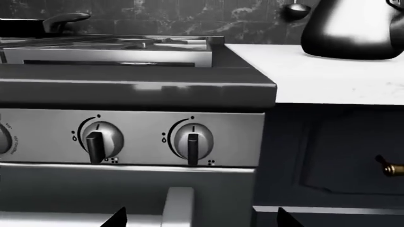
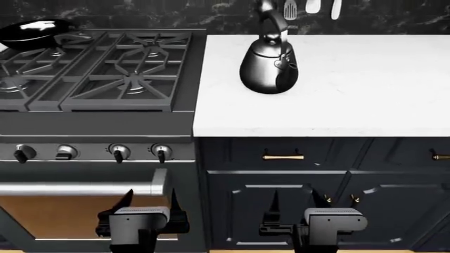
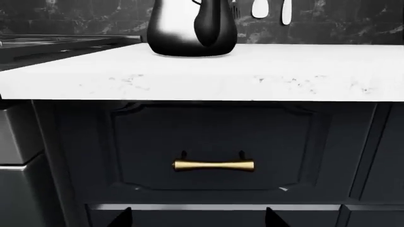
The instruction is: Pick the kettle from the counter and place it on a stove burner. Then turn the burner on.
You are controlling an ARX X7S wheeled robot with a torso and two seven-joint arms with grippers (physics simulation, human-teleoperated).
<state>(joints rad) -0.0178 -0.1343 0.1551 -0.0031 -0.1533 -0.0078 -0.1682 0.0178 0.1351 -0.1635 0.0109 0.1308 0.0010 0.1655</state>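
Nothing was done yet: the kettle [image 2: 268,66] sat upper-centre on the counter [image 2: 351,100], burners at upper left bare but for a black pan on the back-left one, left gripper [image 2: 149,203] and right gripper [image 2: 290,203] both spread wide, empty, at the frame's bottom.

A dark-chrome kettle [image 2: 268,66] stands upright on the white stone counter [image 2: 351,100], near its stove-side edge.

Both wrist views crop the kettle [image 1: 353,28] above its body, hiding handle and lid.
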